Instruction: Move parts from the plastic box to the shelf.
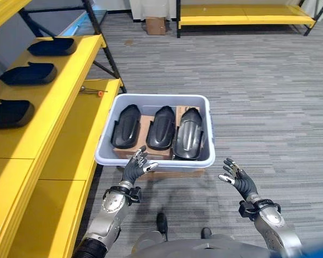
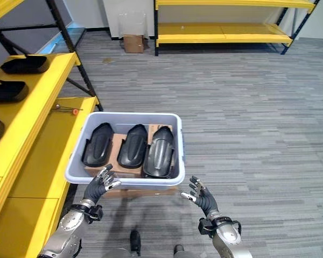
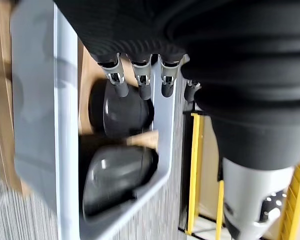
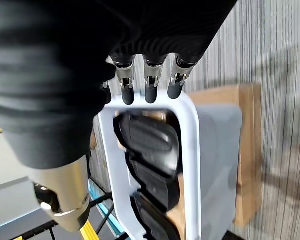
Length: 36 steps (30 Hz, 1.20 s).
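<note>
A grey plastic box point(image 1: 151, 160) stands on a cardboard carton in front of me and holds three black moulded parts point(image 1: 126, 126) point(image 1: 162, 127) point(image 1: 189, 134) side by side. My left hand point(image 1: 133, 166) hovers open at the box's near left corner, fingers straight and holding nothing. Past its fingertips point(image 3: 140, 82) the left wrist view looks into the box at the parts point(image 3: 122, 110). My right hand point(image 1: 237, 180) is open and empty just outside the near right corner, apart from the rim point(image 4: 190, 150). On the yellow shelf point(image 1: 70, 80) to my left lie three more black parts point(image 1: 53, 47) point(image 1: 28, 73) point(image 1: 8, 113).
The box rests on a thick cardboard carton point(image 1: 167, 173). A small orange-handled tool point(image 1: 91, 91) lies on the shelf's lower level. Far back stand a cardboard carton point(image 1: 155, 25) and another yellow rack point(image 1: 242, 13). Grey carpet point(image 1: 269, 107) lies open to the right.
</note>
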Available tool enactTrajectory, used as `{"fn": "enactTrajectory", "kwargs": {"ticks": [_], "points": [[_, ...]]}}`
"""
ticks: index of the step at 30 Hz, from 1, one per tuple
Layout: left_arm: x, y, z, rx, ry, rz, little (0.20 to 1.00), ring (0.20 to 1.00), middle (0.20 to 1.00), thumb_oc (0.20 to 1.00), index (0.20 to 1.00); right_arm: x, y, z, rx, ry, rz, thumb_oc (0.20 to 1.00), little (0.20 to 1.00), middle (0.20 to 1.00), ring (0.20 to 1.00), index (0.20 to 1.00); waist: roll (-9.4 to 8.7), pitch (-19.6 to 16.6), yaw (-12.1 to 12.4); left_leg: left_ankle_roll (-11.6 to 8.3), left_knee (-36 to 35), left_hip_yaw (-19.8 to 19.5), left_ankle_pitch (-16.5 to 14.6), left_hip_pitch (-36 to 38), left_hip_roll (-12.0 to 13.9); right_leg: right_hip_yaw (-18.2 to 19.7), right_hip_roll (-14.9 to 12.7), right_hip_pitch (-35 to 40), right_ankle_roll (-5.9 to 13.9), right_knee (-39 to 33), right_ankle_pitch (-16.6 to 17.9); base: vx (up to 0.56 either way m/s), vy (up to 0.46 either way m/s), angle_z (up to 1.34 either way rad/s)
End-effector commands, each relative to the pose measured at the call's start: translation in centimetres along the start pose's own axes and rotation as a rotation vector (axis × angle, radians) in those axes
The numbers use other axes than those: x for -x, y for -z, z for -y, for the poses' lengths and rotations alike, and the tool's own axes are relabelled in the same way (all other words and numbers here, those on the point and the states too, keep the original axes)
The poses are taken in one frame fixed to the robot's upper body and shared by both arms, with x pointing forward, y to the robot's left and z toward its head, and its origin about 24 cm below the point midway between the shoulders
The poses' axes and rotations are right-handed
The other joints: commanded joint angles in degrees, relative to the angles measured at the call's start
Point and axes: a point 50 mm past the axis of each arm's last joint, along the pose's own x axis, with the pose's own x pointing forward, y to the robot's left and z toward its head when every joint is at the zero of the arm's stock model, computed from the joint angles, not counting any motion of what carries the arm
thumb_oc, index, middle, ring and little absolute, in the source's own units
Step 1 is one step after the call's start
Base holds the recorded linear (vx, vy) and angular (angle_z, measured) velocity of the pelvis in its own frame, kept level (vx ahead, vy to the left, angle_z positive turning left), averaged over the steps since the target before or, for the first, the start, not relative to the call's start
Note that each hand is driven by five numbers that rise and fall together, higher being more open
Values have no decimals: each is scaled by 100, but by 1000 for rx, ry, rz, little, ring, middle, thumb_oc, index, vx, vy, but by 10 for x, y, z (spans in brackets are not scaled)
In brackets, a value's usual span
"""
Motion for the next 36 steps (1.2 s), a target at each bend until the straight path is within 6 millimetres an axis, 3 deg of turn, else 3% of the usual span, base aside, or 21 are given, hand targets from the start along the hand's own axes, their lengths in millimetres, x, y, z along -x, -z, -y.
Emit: {"fn": "enactTrajectory", "kwargs": {"ticks": [1, 6, 10, 13, 15, 16, 19, 22, 23, 29, 30, 36], "points": [[3, -17, -4, -11, -4, 98, 1000, 1000, 1000, 1000, 1000, -1, -16, -6, 29, -35, 85, 1000, 1000, 1000, 1000, 1000, -258, -262, 146, -249, 268, 64, -285, -94, 468, 31, -584, -197, 647, -105, 906, 32, 110, -14], [4, -20, -6, -23, -2, 112, 1000, 1000, 1000, 1000, 1000, -5, -21, -10, 45, -52, 109, 1000, 1000, 1000, 1000, 1000, -349, -242, 203, -123, 322, 84, -420, -101, 313, 83, -726, -345, 781, 2, 1231, 19, 110, -9], [1, -27, -4, -45, 17, 133, 1000, 1000, 1000, 1000, 1000, -10, -28, -16, 47, -76, 136, 1000, 1000, 1000, 1000, 1000, -345, -159, 198, -23, 278, 67, -451, -98, 193, 133, -795, -602, 836, 489, 1555, 2, 127, -11], [-5, -40, -1, -74, 33, 184, 1000, 1000, 1000, 1000, 1000, -15, -42, -26, 51, -121, 200, 1000, 1000, 1000, 1000, 1000, -216, 27, 146, 27, 120, 61, -446, 32, 219, 71, -581, -1157, 681, 1144, 1447, 14, 141, 1], [-6, -43, -1, -73, 31, 198, 1000, 1000, 1000, 1000, 1000, -18, -51, -31, 55, -144, 237, 1000, 1000, 1000, 1000, 1000, -214, 106, 109, -5, 48, 161, -472, 111, 232, -82, -466, -1429, 613, 691, 1350, 59, 8, -20], [-9, -47, -3, -65, 12, 217, 1000, 1000, 1000, 1000, 1000, -20, -63, -36, 85, -170, 284, 1000, 1000, 1000, 1000, 1000, -278, 235, 87, -62, 36, 217, -503, 195, 266, -227, -424, -1730, 648, 160, 1464, 85, -105, -25], [-7, -44, -1, -62, 23, 214, 1000, 1000, 1000, 1000, 1000, -14, -69, -34, 111, -177, 312, 1000, 1000, 1000, 1000, 1000, -373, 231, 1, -148, 39, 132, -537, 291, 302, -55, -386, -1506, 620, -46, 1394, 132, -151, 4], [-4, -42, 7, -20, 45, 221, 1000, 1000, 1000, 1000, 1000, -9, -79, -26, 133, -150, 360, 1000, 1000, 1000, 1000, 1000, -360, 125, -23, -277, 36, 46, -500, 250, 461, -294, -283, -1333, 551, -196, 1340, 101, -221, 70], [-6, -49, 14, -1, 68, 252, 1000, 1000, 1000, 1000, 1000, -10, -97, -23, 152, -126, 434, 1000, 1000, 1000, 1000, 1000, -297, 208, -46, -339, 36, -5, -410, 116, 585, -369, -222, -1422, 485, -55, 1223, 41, -178, 28], [-12, -67, 20, 14, 85, 322, 1000, 1000, 1000, 1000, 1000, -17, -125, -28, 167, -110, 550, 1000, 1000, 1000, 1000, 1000, -205, 373, -48, -438, 56, -69, -258, -229, 721, -457, -180, -1739, 423, 67, 1157, -42, -92, 3], [-14, -76, 21, 14, 84, 361, 1000, 1000, 1000, 1000, 1000, -19, -141, -34, 200, -119, 617, 1000, 1000, 1000, 1000, 1000, -170, 458, -21, -460, 71, -83, -215, -352, 767, -483, -163, -1865, 402, 139, 1126, -41, -72, 6], [-15, -100, 22, 40, 79, 465, 1000, 1000, 1000, 1000, 1000, -24, -185, -52, 236, -159, 782, 1000, 1000, 1000, 1000, 1000, -119, 681, 82, -478, 235, -143, -193, -754, 815, -456, -142, -2326, 354, 447, 1054, -30, -40, 5]]}}
